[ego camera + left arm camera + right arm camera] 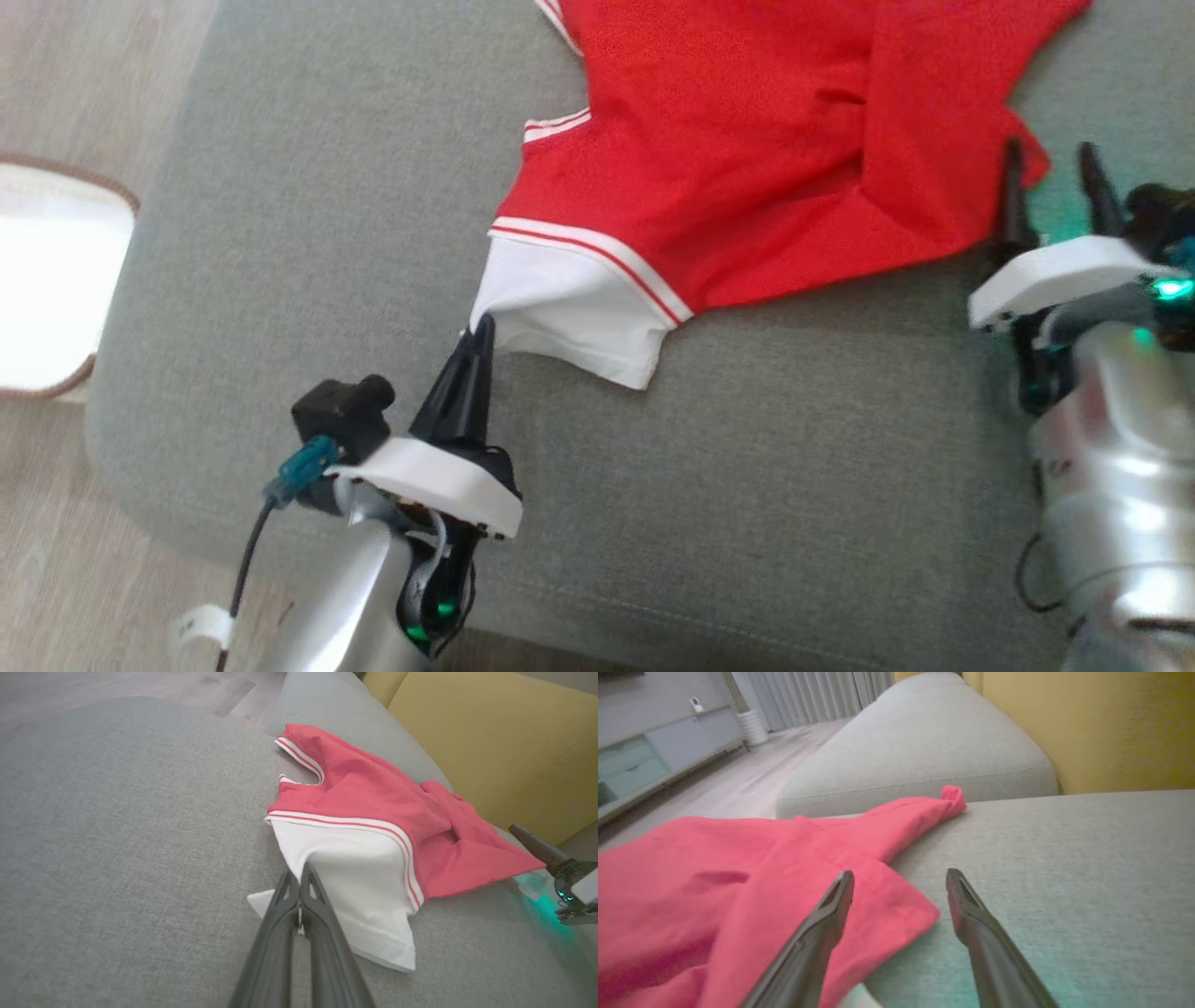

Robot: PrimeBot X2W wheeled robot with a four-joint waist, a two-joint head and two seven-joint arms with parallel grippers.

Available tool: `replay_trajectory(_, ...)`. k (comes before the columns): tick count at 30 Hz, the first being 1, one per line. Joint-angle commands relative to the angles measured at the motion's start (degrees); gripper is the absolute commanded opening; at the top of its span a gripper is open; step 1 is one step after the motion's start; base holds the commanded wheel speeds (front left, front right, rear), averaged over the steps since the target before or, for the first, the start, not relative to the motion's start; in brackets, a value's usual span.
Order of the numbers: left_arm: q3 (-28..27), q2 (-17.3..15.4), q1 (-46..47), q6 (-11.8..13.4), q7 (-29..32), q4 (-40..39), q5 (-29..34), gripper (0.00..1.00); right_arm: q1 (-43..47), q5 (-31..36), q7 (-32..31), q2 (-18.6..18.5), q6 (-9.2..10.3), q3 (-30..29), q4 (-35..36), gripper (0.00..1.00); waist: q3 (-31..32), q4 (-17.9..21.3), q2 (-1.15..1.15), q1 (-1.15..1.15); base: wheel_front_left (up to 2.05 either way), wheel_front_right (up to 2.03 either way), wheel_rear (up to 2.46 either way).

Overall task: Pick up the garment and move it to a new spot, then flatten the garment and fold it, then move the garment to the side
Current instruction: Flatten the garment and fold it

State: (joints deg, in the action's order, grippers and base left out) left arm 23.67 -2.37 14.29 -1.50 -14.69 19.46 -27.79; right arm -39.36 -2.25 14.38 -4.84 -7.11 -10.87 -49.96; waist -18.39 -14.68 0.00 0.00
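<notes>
Grey sofa cushion (327,233): I see left claw (483,325) pinched shut on the white sleeve (569,308) of the shirt (747,140), right claw (1050,149) spread open over its red edge.

Head cam looked steeply down on the grey cushion (327,233) from mid range, with the garment (747,140) cropped at the top edge. Left wrist cam sat low, close behind the left gripper (299,872), facing the yellow backrest (490,742). Right wrist cam sat low behind the right gripper (900,877), facing along the grey seat. All three shared the garment. Head and left wrist shared its white sleeve (569,308).
</notes>
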Motion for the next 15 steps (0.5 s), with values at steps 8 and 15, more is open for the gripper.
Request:
replay_trajectory(8, 0.7, -0.5, 3.5, 1.0, -0.3, -2.5, -0.3, 0.0, -7.1, 12.5, -1.1, -1.5, -0.37, -5.8, -10.5, 0.0, -2.3, -1.6, 0.0, 0.0, 0.0, 0.0, 0.0)
replay_trajectory(15, -1.3, -0.5, 3.4, 1.9, -0.3, -1.4, 1.0, 0.0, -6.0, 13.7, 0.5, -0.9, -0.37, -9.7, -10.9, 0.0, -0.3, 2.4, 0.0, 0.0, 0.0, 0.0, 0.0)
